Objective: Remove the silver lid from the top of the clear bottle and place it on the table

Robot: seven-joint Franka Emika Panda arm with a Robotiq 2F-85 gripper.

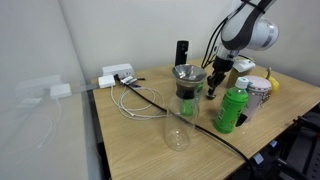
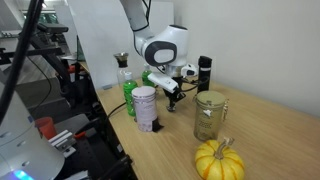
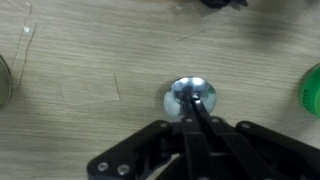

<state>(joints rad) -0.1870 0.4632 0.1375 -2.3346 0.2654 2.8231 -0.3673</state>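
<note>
The silver lid (image 3: 177, 97) lies low against the light wood table (image 3: 80, 60), seen from above in the wrist view. My gripper (image 3: 193, 104) is right over it, its two fingers drawn together with the tips on the lid's middle, pinching it. In an exterior view my gripper (image 1: 214, 92) hangs close to the table just beside the clear bottle (image 1: 186, 98), whose dark collar stands open at the top. The lid itself is too small to make out in both exterior views.
A green bottle (image 1: 232, 110) and a silvery-white can (image 1: 258, 95) stand close by the gripper. A slim black cylinder (image 1: 182, 52) stands behind the bottle, a clear glass (image 1: 176, 136) in front. White cables (image 1: 135, 100) lie nearby. A small pumpkin (image 2: 218, 160) sits near the table edge.
</note>
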